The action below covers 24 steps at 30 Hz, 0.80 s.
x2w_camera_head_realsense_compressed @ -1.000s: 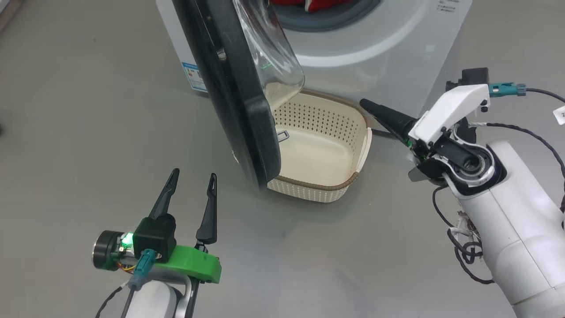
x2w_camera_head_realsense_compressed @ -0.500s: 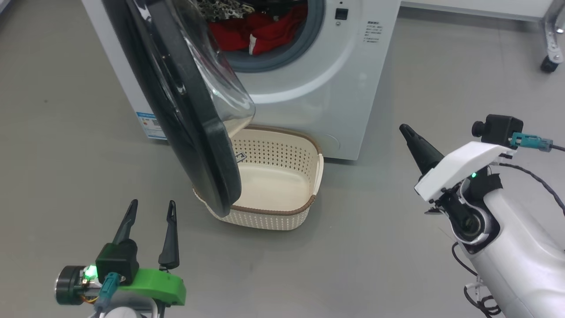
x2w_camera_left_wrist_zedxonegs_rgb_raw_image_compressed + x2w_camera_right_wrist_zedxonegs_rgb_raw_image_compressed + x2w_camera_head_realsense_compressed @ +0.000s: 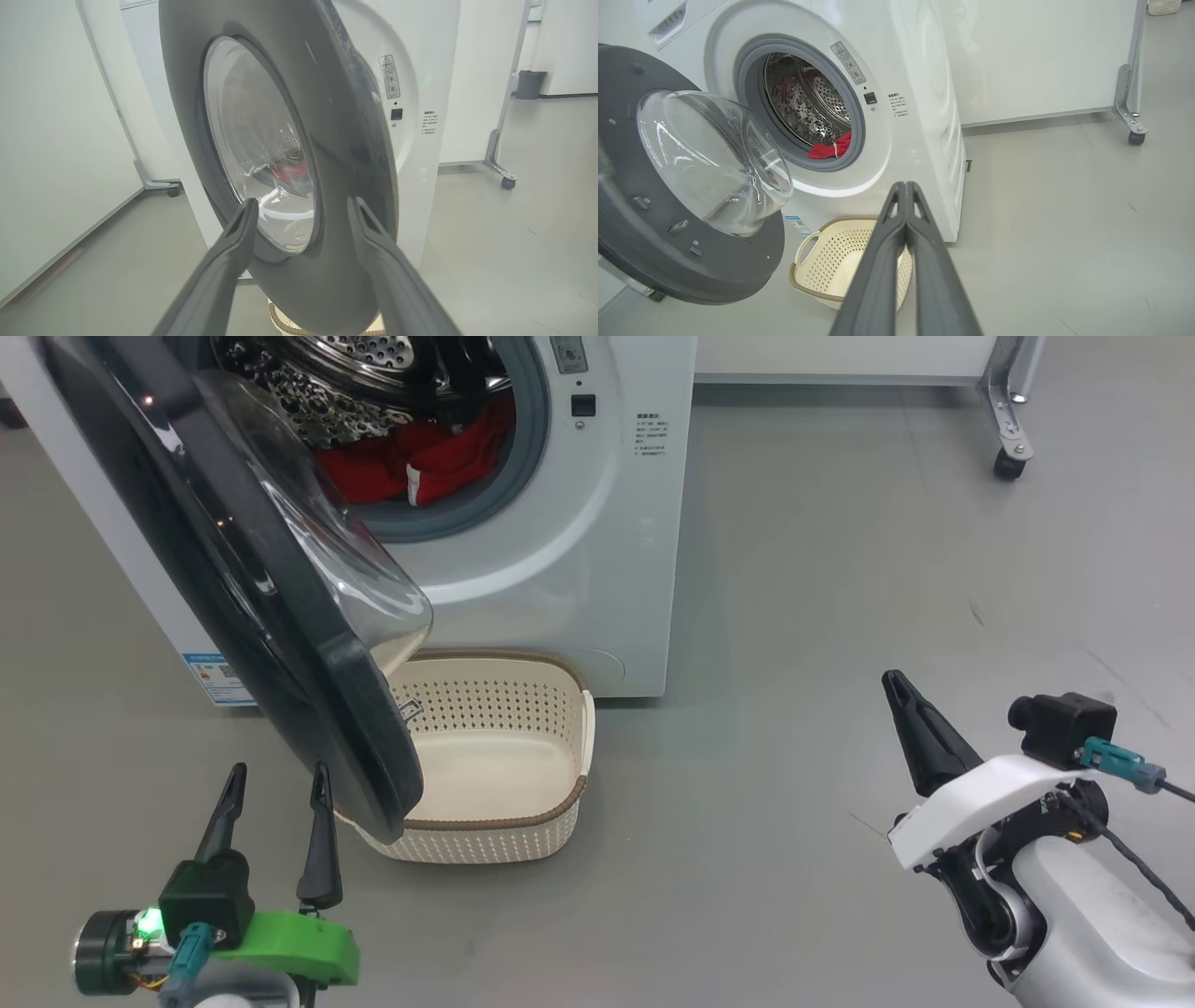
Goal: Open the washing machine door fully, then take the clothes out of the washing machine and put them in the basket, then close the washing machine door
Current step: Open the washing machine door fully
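Near left, the left pincer [image 3: 280, 770] stands released and empty beside the one glossy black-rimmed washing machine door [image 3: 308, 672], whose swung-out edge hides the left corner of the single perforated cream basket [image 3: 504, 705] on the floor [image 3: 794, 616]. Red clothes [image 3: 411, 462] lie bunched in the steel drum [image 3: 392, 350] of the white washing machine [image 3: 579, 569], partly behind the glass bowl [image 3: 317, 551], their count unclear. Near right, the right pincer [image 3: 894, 681] is clenched, empty

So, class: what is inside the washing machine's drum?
Red clothes with white trim lie at the bottom of the perforated steel drum. In the head view the open washing machine door covers the drum's left side, so anything lying there is hidden.
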### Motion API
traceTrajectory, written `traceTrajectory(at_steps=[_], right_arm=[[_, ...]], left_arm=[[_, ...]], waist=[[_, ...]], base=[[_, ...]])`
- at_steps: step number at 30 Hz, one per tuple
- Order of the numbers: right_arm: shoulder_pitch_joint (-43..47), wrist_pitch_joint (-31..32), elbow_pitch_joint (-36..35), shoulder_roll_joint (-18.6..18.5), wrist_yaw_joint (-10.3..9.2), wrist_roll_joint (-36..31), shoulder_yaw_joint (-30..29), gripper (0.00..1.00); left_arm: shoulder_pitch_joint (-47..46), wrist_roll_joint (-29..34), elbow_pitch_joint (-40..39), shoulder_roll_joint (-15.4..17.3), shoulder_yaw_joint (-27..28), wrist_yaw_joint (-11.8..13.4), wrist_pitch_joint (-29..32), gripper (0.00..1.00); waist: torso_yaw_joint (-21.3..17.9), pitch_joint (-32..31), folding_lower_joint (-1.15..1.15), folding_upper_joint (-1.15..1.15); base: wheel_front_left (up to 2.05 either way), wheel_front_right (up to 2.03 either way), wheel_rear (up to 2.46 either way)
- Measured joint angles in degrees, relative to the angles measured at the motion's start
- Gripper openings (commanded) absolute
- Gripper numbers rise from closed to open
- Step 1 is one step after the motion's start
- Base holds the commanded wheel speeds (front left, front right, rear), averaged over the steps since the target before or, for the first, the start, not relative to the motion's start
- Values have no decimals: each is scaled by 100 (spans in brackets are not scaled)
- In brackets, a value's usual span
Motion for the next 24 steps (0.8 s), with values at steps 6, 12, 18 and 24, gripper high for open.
traceTrajectory(at_steps=[6, 12, 18, 24], right_arm=[[302, -250, -4, 88, -164, -2, -86, 0], [528, -344, -90, 131, -370, -88, -298, 100], [690, -349, -215, 223, -450, -218, -438, 100], [778, -350, -321, 261, -494, -379, -525, 100]], left_arm=[[47, 42, -35, -5, 40, 0, 0, 100], [147, 59, -34, -44, 42, -3, 0, 100], [191, 64, -119, -89, 102, -7, 0, 100], [211, 78, -125, -107, 144, -8, 0, 100]], waist=[[-180, -69, 0, 0], [-236, -63, 0, 0], [-280, -7, 0, 0], [-308, -4, 0, 0]], base=[[0, 0, 0], [0, 0, 0], [0, 0, 0], [0, 0, 0]])
